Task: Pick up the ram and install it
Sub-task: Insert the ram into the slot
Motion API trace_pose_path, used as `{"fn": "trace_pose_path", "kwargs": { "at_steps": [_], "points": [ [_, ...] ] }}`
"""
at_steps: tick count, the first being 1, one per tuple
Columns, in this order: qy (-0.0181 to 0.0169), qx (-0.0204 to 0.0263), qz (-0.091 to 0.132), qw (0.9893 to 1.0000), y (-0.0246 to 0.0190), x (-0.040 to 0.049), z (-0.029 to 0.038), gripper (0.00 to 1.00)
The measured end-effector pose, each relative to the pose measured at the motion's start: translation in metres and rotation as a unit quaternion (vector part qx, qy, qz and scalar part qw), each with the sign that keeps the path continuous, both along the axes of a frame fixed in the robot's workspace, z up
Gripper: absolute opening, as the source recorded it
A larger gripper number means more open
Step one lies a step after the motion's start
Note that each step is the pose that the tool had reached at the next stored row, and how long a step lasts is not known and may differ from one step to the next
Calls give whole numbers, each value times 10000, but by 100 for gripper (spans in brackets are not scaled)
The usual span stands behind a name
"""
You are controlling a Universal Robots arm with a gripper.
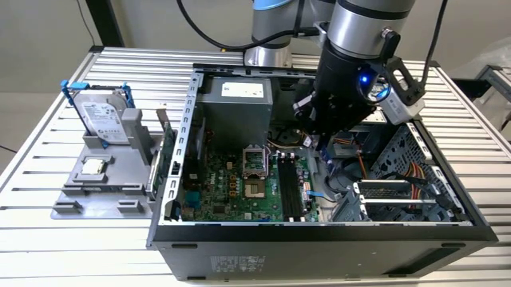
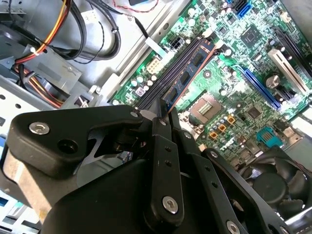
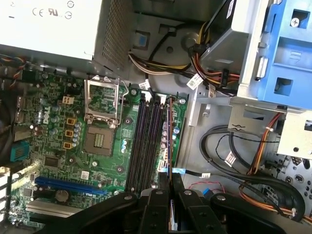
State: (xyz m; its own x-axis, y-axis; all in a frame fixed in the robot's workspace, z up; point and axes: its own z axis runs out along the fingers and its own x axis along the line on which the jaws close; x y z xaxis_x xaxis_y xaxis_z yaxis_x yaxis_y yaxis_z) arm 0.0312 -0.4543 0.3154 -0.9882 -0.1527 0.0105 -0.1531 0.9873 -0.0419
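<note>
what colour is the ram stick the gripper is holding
Dark blue with black chips; the ram, held by the gripper, shows best in the second wrist view.

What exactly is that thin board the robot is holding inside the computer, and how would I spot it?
Look into the open computer case, at the green motherboard beside the empty square processor socket. There the end effector pinches the ram, a long narrow stick carrying black chips, standing on edge over the row of dark memory slots. The slots are empty; the stick stands above them.

Hard drive (image 1: 104,116) upright in grey holder (image 1: 76,194).
</note>
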Motion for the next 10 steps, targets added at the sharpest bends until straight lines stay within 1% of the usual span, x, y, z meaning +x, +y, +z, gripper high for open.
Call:
{"fn": "trace_pose_path", "kwargs": {
  "at_steps": [10],
  "points": [
    [0, -36, 0, 10000, 0, 0, -25, 0]
  ]
}}
